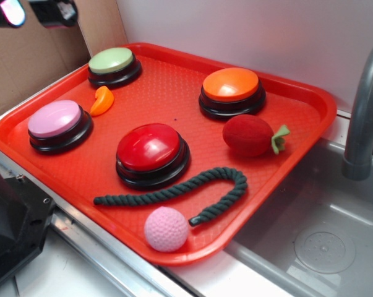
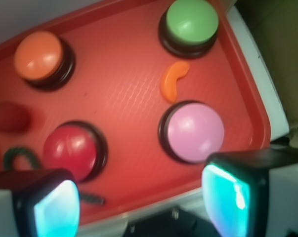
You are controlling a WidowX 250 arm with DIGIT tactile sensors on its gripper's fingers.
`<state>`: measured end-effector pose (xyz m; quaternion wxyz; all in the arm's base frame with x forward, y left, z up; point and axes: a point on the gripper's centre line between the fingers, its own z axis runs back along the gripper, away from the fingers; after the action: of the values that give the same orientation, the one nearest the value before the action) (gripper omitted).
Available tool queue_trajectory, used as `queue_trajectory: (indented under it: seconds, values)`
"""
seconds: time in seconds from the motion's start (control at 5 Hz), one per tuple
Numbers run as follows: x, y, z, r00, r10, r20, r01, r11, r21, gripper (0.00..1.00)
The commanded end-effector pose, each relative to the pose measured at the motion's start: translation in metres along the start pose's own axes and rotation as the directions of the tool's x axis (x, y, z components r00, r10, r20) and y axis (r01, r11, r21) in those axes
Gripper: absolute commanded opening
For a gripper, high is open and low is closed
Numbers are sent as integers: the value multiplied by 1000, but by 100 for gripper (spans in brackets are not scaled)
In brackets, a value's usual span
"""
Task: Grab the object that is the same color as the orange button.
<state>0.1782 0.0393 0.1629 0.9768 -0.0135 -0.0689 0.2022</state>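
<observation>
- Pink foam-like ball [image 1: 166,229] sits nearest the exterior camera, at the front edge of the red tray [image 1: 174,93], just beside one end of a dark green rope [image 1: 174,193] that curls back on itself.
- Behind the rope stands the red-topped button [image 1: 152,153] on its black base; to its right lies a red plush strawberry [image 1: 251,135], green leaf tip pointing right.
- On the tray's left a pink-topped button [image 1: 57,125] stands near the edge.
- Between that button and the green-topped button [image 1: 114,65] farther back lies the orange wedge [image 1: 102,101], a small glossy crescent flat on the tray, touching neither.
- In the exterior view its long axis runs roughly front to back with a slight lean; the bulge faces right, the hollow side faces left toward the tray rim. In the wrist view it [image 2: 173,80] reads as a curved piece, one tip up toward the green button.
- The orange button [image 1: 231,91] stands at the back right, well apart from the wedge.
- The gripper [image 2: 144,200] hangs high above the tray's near-left side, fingers spread wide with nothing between them; its glowing pads [image 2: 57,210] frame the wrist view's bottom.
- The tray has a pebbled surface and rests across a steel sink [image 1: 322,241]; a grey faucet [image 1: 364,111] rises at right, a white wall [image 1: 248,31] stands behind, brown board [image 1: 31,55] at left.
</observation>
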Motion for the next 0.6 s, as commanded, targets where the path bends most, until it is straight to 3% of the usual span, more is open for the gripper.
queue_trajectory:
  seconds: [0.0,0.4]
  values:
    - [38,30,-52,986,154,69,-157,986,50,100]
    - [56,37,-103,966,218,140,-227,973,49,100]
